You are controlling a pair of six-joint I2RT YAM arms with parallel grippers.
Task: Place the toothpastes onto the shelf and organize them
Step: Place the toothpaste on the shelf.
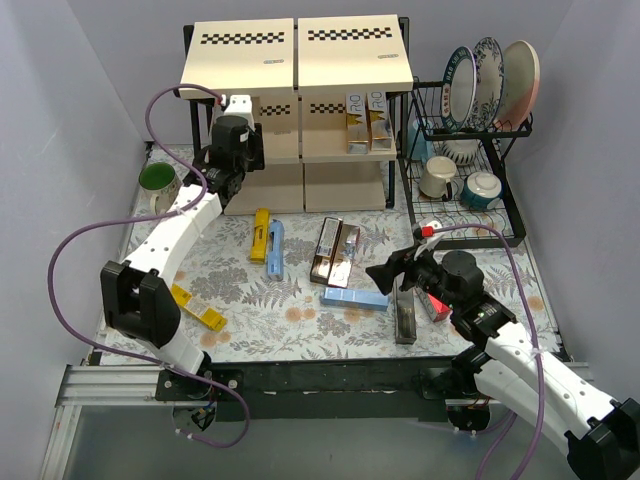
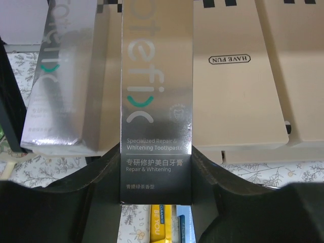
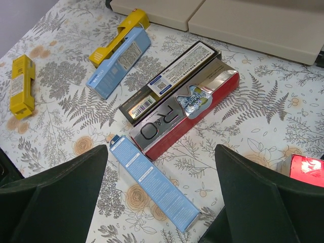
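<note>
A silver toothpaste carton (image 2: pixel 156 101) was held flat over a board of the cream-boarded, black-framed shelf (image 1: pixel 240 65) beside a second silver carton (image 2: pixel 61 86), two gold-white cartons (image 1: pixel 365 120) stood on its middle tier, and a yellow carton (image 3: pixel 121 30), a blue carton (image 3: pixel 119 63) and a red carton (image 3: pixel 185 114) lay flat in front.

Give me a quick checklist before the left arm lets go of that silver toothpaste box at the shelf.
1. Left tool gripping the silver carton: ok.
2. Gap to the second silver carton beside it: ok.
3. Held carton's far end seated on the shelf: cannot tell.
4. Right tool open and empty: ok.
5. Table free of cartons: not ok; blue carton and red carton lie there.
</note>
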